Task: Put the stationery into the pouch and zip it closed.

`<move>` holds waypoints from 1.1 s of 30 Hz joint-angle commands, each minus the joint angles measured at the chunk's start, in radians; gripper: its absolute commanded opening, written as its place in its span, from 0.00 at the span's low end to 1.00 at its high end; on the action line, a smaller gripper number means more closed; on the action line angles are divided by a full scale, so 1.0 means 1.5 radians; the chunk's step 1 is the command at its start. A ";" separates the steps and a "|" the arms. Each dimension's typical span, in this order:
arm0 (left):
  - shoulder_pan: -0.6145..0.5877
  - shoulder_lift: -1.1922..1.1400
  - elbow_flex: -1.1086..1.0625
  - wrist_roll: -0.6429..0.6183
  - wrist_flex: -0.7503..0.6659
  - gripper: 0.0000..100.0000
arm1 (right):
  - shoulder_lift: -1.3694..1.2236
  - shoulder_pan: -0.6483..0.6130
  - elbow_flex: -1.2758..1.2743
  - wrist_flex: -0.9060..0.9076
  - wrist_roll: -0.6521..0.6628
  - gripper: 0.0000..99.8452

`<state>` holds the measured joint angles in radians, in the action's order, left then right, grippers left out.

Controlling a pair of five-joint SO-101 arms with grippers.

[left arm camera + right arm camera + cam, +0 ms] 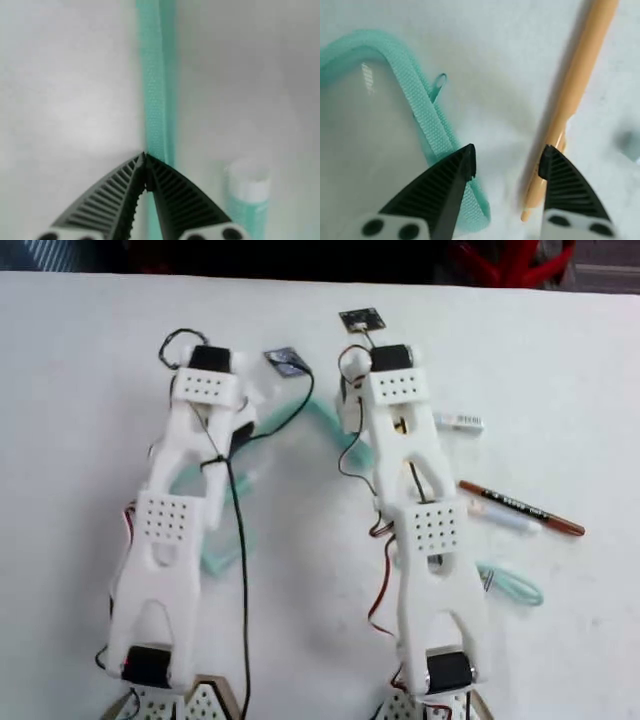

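Pouch [155, 90] loading step: teal edge pinched in closed left hand [145, 161]; right hand [507, 157] spread wide, empty, at pen [577, 95] end. Next: centre over pen, close, lift

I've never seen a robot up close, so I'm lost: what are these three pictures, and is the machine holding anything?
The top-down picture shows two white plastic robot arms at a white table. Beneath them lies a clear pouch with a teal fabric edge, and off to one side a brown pen. The other two pictures come from a camera on each arm's wrist, looking along its dark ridged pincers. The left gripper is shut, its tips meeting at the pouch's teal edge; whether it pinches the edge I cannot tell. The right gripper is open and holds nothing, with a tan pen beside one finger.
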<state>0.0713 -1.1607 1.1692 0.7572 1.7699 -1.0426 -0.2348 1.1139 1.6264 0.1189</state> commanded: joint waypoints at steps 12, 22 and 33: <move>-0.029 0.584 -0.495 0.005 0.004 0.03 | 0.088 -0.026 0.012 0.061 0.029 0.21; -0.176 0.638 -0.866 -0.070 -0.055 0.03 | 0.083 -0.029 0.010 0.062 0.030 0.21; -0.214 0.537 -0.886 -0.175 -0.196 0.07 | 0.082 -0.027 0.011 0.060 0.030 0.21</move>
<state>-0.2984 -0.3276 -0.1841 0.5317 1.4876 -0.9843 -0.2808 1.1139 1.7093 0.1542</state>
